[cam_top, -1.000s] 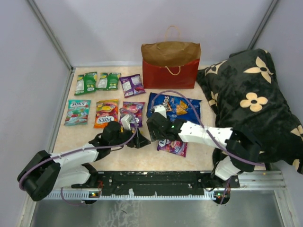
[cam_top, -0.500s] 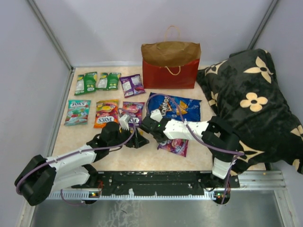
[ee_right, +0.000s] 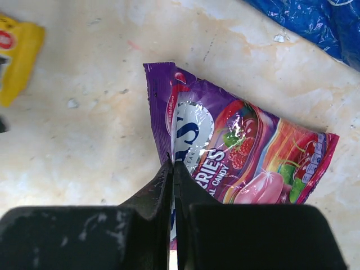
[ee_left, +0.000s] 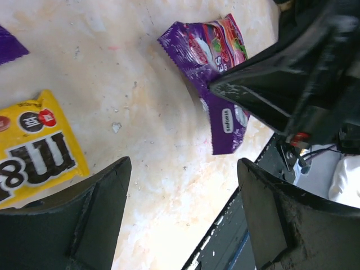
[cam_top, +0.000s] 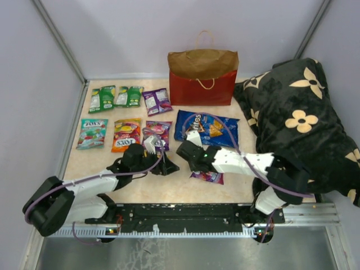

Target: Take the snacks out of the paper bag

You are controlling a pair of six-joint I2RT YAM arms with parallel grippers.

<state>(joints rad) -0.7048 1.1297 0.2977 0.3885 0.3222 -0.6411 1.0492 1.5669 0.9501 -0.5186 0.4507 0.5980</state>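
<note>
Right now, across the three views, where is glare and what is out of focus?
Right wrist: white glare on the purple packet, right fingers dark and soft. Left wrist: left fingers blurred, yellow packet sharp. Top external: even light, sheen on the blue chip bag.

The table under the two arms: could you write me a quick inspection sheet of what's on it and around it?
Surface: beige table, a few pale specks.
Job's things: paper bag upright at the back; small packets in rows at left; blue Doritos bag lying flat; purple berry packet and yellow packet near the arms.
Clutter: black flowered pillow at right.
Grippers: left gripper open over bare table; right gripper shut on the purple berry packet's edge.
Cables: purple cables along both arms, one looping over the Doritos bag.
Surroundings: grey walls; black rail at the near edge.
</note>
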